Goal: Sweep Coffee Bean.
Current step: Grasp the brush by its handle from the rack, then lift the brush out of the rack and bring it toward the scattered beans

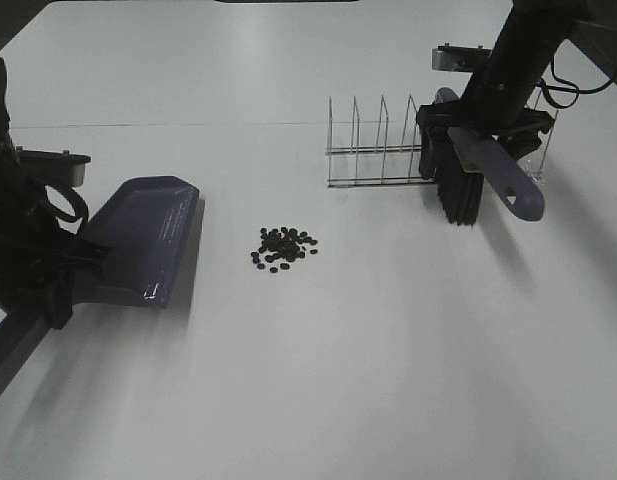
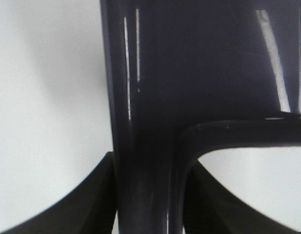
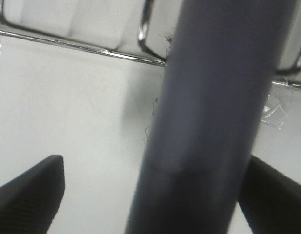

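**Figure. Two-arm stance ahead of the sweep, seen from above and from both wrists.**

My left claw (image 1: 58, 262) is clenched on the handle of the dustpan (image 1: 143, 238). In the left wrist view its fingers (image 2: 67, 209) sit tight against the dark handle on both sides. The pan is held above the table (image 1: 388, 380) with its long edge facing the coffee bean (image 1: 283, 248). The beans form a loose dark cluster on the bare surface, apart from the pan and between it and the wire rack (image 1: 378, 150).

My right claw (image 3: 155, 163) straddles the handle of the brush (image 1: 466, 170), which stands bristles-down in the rack. White table shows between one finger (image 3: 28, 195) and the handle, so I cannot tell whether that claw is clamped or merely around it.

Hazards, as I judge them:
- **Loose hold.** The brush could twist or drop as it leaves the rack.
- **Snagging.** Bristles so close to the wires could catch and drag the rack.
- **Fast or heavy stroke.** The small beans could flick past the pan or off to its sides.
- **Raised pan edge.** If the pan's edge stays off the table, beans could roll underneath.
- **Pan shift.** A push from the brush could move the pan in my left grip.
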Robot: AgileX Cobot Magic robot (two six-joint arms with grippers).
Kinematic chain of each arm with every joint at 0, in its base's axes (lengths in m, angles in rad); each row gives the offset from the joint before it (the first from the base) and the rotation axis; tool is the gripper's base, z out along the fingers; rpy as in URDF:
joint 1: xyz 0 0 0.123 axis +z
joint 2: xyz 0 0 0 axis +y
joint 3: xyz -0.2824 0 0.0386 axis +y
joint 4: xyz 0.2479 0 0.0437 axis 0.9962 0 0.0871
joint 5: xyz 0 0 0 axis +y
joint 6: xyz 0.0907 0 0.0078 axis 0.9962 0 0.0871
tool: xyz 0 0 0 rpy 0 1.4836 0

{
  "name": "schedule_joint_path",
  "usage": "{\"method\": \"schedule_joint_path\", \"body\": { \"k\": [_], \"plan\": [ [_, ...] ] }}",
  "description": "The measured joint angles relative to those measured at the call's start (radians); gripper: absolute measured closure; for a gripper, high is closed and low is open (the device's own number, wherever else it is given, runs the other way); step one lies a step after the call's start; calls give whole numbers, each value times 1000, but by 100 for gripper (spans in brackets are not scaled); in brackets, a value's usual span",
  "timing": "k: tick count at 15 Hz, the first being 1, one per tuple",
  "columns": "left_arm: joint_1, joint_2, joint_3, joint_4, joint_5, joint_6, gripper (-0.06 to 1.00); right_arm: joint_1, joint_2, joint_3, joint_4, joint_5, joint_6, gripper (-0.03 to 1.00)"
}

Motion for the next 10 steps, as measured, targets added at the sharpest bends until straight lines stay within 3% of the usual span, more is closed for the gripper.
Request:
{"method": "schedule_joint_path", "body": {
  "k": [3,6,10],
  "plan": [
    [0,0,0,0,0,0,62,0,0,0,-4,0,40,27],
    [0,0,0,0,0,0,62,0,0,0,-37,0,63,65],
    [0,0,0,-5,0,0,62,0,0,0,-61,0,63,64]
  ]
}}
